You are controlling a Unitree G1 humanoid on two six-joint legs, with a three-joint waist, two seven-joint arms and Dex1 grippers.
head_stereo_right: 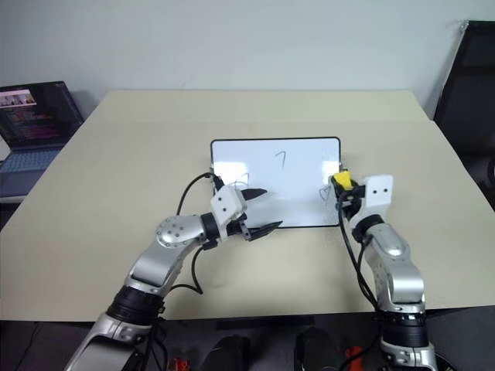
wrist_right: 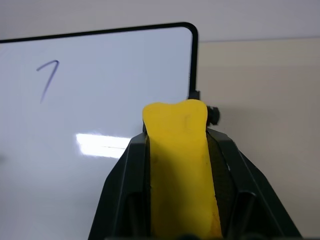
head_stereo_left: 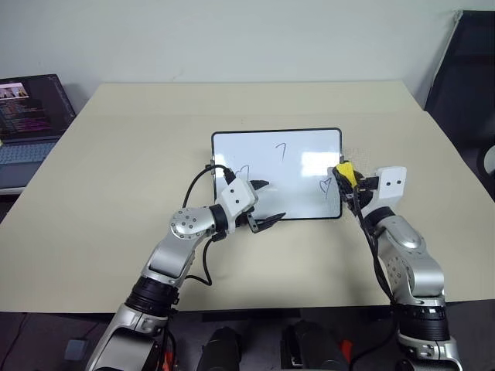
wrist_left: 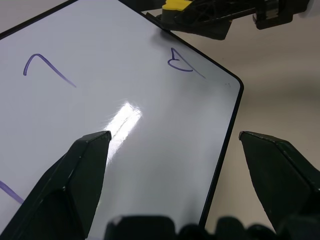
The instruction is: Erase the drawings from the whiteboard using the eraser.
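Whiteboard [head_stereo_left: 294,158] lies flat mid-bench, long side across, black frame, small knobs on the short sides. The drawings [head_stereo_left: 282,152] are all there: a 7-like squiggle near the far middle, one heart [head_stereo_left: 244,171] at the left side, a second heart [head_stereo_left: 326,185] close to the right edge.

Right gripper [head_stereo_left: 346,176] hovers over the board's right edge, fingers clamped on the yellow eraser [head_stereo_left: 345,171]; the eraser sticks out past the fingertips, right beside the right heart. Can't tell if it touches the board surface.

Left gripper [head_stereo_left: 264,202] sits at the board's near-left part, fingers spread wide, nothing between them. One finger [head_stereo_left: 257,185] is over the white surface, the other finger [head_stereo_left: 271,222] is at the near edge of the frame. Contact with the board not clear.

Beige bench [head_stereo_left: 116,154] carries the board. Open laptop [head_stereo_left: 31,116] sits off the far left, screen lit.
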